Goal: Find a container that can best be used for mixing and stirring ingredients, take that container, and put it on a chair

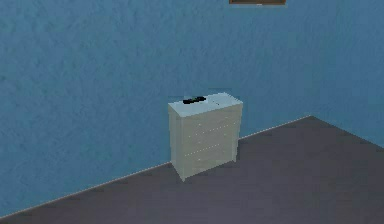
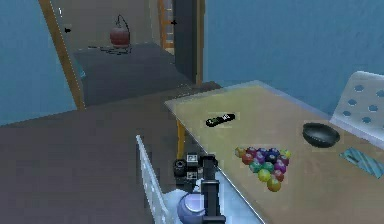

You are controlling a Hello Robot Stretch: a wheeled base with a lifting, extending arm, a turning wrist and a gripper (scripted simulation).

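Arm side view, 6 o'clock: dark arm bar (image 2: 213, 203) rises from the bottom edge, with the end effector (image 2: 196, 168) at its far end, by the near edge of the tan worktop (image 2: 250, 100). Finger state: cannot tell. Load: cannot tell whether it holds anything, since worktop and furniture lie right behind it. At 7 o'clock of the end effector: white chair (image 2: 148, 185), just beside the worktop's near corner

On the worktop, 3 o'clock of the end effector: triangle of coloured balls (image 2: 265, 165). At 1 o'clock of the end effector: small black flat object (image 2: 220, 121)

Task item: dark bowl (image 2: 321, 134), upright on the worktop, at 2 o'clock of the balls and apart from them. At 1 o'clock of the bowl: second white chair (image 2: 360, 100), perforated back, at the worktop's far side

Far, 11 o'clock: wood-framed doorway (image 2: 72, 60), with a red object (image 2: 122, 35) beyond it

Forward view, centre: pale dresser (image 1: 205, 135) against the blue wall (image 1: 80, 80), with a small dark item (image 1: 194, 100) on top. At 1 o'clock, top edge: picture frame (image 1: 257, 3)
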